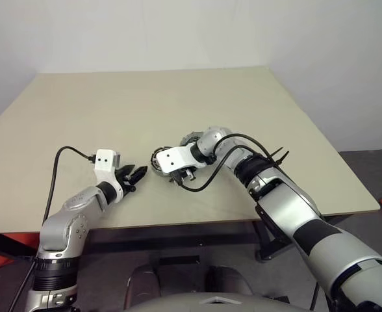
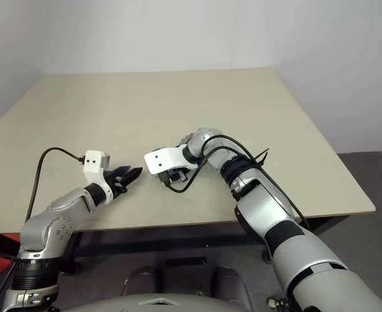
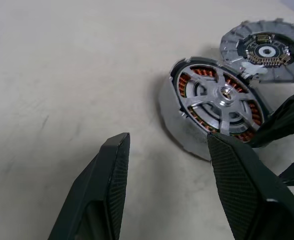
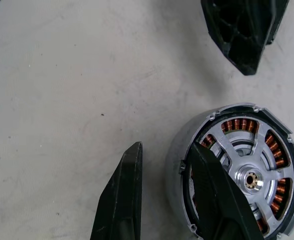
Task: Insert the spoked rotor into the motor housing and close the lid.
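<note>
The motor housing (image 3: 173, 117) lies on the table between my two grippers. Copper windings ring its inside, and the spoked rotor (image 3: 226, 93) sits in it, hub upward. In the right wrist view the housing (image 4: 247, 107) and the seated rotor (image 4: 253, 181) are close up. The lid (image 3: 267, 47), a round grey disc with a central hub, lies flat just beyond the housing, touching or nearly touching its rim. My left gripper (image 1: 139, 174) is open just left of the housing, empty. My right gripper (image 4: 166, 147) is open, pointing down at the housing's near edge, one finger over its rim.
The beige table (image 1: 178, 97) stretches far back and to both sides of the parts. Its front edge (image 1: 197, 224) runs just below both grippers. A black cable (image 1: 61, 162) loops off my left wrist.
</note>
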Controlling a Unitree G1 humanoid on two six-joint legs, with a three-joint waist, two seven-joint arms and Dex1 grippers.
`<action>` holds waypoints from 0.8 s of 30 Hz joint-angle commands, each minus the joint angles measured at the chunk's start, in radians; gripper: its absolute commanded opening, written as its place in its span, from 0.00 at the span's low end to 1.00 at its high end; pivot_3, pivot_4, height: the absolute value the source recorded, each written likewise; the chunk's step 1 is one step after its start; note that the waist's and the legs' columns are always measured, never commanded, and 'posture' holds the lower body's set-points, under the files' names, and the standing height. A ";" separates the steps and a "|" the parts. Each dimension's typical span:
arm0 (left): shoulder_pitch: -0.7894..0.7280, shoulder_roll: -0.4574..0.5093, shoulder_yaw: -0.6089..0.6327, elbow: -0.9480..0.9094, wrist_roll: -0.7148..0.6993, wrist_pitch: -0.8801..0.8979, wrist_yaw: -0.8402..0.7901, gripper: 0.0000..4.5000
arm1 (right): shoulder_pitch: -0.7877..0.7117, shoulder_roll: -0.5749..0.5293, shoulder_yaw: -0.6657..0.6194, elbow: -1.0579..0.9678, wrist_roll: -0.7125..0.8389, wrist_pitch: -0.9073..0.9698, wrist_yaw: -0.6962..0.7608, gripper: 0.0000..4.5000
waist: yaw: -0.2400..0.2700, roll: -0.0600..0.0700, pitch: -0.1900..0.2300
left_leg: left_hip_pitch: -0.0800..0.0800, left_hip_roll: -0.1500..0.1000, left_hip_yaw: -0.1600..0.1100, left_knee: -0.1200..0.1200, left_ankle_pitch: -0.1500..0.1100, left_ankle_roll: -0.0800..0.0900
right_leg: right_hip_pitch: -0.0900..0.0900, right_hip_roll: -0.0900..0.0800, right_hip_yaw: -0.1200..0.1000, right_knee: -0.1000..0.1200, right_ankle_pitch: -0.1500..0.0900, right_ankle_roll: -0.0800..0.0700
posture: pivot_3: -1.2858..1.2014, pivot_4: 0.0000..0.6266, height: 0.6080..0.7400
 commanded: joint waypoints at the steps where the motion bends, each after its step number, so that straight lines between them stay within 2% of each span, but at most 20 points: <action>1: -0.002 -0.010 -0.002 -0.026 0.007 -0.023 0.006 0.58 | -0.047 0.016 0.017 0.057 -0.033 -0.017 -0.039 0.36 | -0.002 0.000 0.000 | 0.000 0.000 0.000 0.000 0.000 0.000 | 0.000 0.000 0.000 0.000 0.000 0.000 | 0.52 0.00 1.00; 13: 0.030 -0.068 -0.047 -0.039 0.017 -0.041 0.028 0.58 | -0.153 0.029 0.000 0.153 -0.054 -0.061 -0.085 0.36 | 0.000 0.001 0.001 | -0.001 0.000 0.000 0.000 0.000 0.000 | -0.001 0.000 0.000 0.000 0.000 0.000 | 0.52 0.00 1.00; 20: 0.021 -0.063 -0.040 -0.025 0.022 -0.049 0.021 0.58 | -0.161 0.029 0.012 0.177 -0.081 -0.082 -0.093 0.36 | 0.000 0.002 0.001 | -0.002 0.000 0.000 0.000 0.000 0.000 | -0.001 0.000 0.000 0.000 -0.001 -0.001 | 0.52 0.00 1.00; 24: 0.023 -0.055 -0.023 -0.015 0.024 -0.059 0.020 0.58 | -0.126 0.027 0.025 0.160 -0.087 -0.106 -0.050 0.36 | 0.000 0.002 0.002 | -0.002 0.000 0.000 0.000 0.000 0.000 | -0.001 0.000 0.000 0.000 -0.001 -0.001 | 0.52 0.00 1.00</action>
